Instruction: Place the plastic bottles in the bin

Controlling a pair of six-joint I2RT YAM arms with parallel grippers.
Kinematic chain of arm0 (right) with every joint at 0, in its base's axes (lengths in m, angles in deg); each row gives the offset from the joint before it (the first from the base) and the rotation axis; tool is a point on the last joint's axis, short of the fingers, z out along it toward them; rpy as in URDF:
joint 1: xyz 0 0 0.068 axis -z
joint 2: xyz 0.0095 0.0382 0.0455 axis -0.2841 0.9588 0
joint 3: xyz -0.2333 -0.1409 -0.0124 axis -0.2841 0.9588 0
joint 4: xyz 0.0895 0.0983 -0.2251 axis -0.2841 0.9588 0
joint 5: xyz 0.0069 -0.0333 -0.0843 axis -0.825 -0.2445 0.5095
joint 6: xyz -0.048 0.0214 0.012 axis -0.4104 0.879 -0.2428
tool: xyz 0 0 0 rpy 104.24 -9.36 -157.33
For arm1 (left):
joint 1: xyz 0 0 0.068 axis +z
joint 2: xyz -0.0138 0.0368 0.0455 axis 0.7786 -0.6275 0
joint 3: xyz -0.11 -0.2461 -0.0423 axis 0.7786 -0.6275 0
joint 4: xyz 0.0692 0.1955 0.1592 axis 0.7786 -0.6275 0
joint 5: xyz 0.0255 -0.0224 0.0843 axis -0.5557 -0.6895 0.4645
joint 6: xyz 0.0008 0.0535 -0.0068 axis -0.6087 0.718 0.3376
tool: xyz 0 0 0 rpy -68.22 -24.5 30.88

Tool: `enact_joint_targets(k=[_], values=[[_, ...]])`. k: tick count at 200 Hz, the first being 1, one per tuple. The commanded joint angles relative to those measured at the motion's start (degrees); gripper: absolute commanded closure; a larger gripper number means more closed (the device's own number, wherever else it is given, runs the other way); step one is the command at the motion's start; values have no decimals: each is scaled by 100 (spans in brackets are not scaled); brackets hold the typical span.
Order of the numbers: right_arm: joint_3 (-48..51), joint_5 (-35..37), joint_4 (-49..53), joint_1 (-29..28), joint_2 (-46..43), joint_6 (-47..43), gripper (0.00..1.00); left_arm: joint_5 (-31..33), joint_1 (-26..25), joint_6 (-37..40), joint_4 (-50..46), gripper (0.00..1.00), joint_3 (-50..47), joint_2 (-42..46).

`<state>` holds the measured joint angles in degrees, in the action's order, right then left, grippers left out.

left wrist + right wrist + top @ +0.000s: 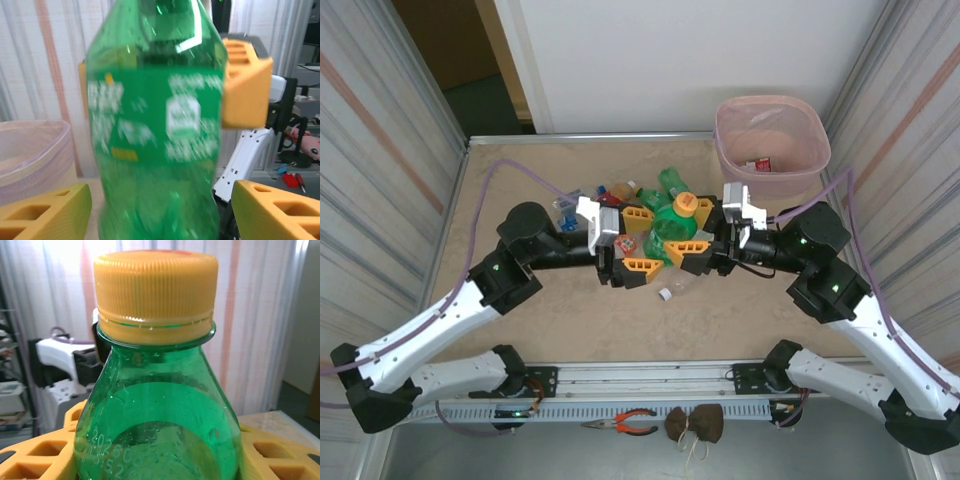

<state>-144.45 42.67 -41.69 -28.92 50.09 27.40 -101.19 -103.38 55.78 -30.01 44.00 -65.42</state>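
Top external view showed the right tool (696, 230) clenched on a green bottle (670, 228) with an orange cap (685, 205) at the middle of the tabletop (520, 180); the left tool (642, 242) stood released, fingers (45, 212) clear of its sides. More bottles (620, 190) lay just behind; the pink bin (790, 178) sat far right

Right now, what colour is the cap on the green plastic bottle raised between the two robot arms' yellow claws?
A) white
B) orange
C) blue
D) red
B: the green plastic bottle carries a ribbed orange cap, which is plain in the close right wrist view and also shows from above.
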Motion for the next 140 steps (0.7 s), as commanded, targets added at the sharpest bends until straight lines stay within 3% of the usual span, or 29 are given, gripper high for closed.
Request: enact_joint_targets(k=[1, 26, 52, 98, 140], values=[[-399, 1023, 321, 3, -62, -542, 48, 592, 10, 85, -117, 25, -265, 357], [-737, 1716, 720, 322, 170, -848, 47, 851, 11, 90, -216, 24, -476, 573], [-1129, 2014, 999, 1158, 552, -735, 49, 945, 11, 53, -289, 24, -566, 665], [-1632, 2461, 1015, 2911, 1473, 540, 53, 984, 7, 35, -342, 24, -628, 723], [-2022, 3357, 1015, 3586, 2412, 1759, 59, 1027, 8, 48, -404, 24, -667, 767]])
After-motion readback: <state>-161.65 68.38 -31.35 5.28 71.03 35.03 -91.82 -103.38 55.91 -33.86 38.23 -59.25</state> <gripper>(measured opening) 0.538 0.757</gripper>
